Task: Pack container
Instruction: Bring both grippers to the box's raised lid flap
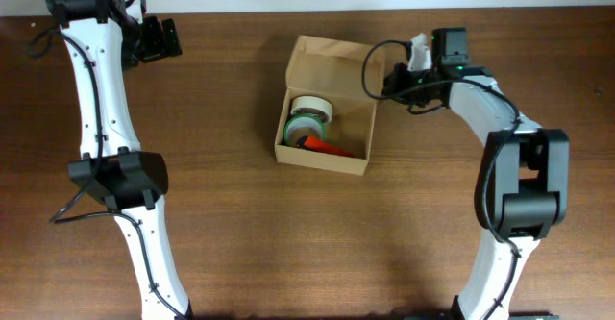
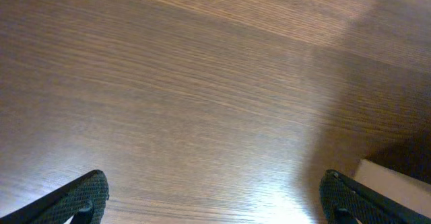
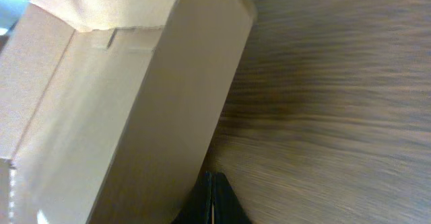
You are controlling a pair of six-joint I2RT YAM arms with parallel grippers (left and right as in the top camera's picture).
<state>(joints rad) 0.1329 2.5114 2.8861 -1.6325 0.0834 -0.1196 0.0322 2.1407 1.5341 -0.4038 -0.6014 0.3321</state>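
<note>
Sitting mid-table, the cardboard box stands open, its flap lid up at the far side, with tape rolls and a red item inside. The right gripper, fingers pressed together, is just beside the box's outer wall. The left gripper hangs spread wide above the bare table, well apart from the box.

Container: cropped by the right wrist view's left and bottom edges. Red item inside, beside tape rolls: too small to identify.
</note>
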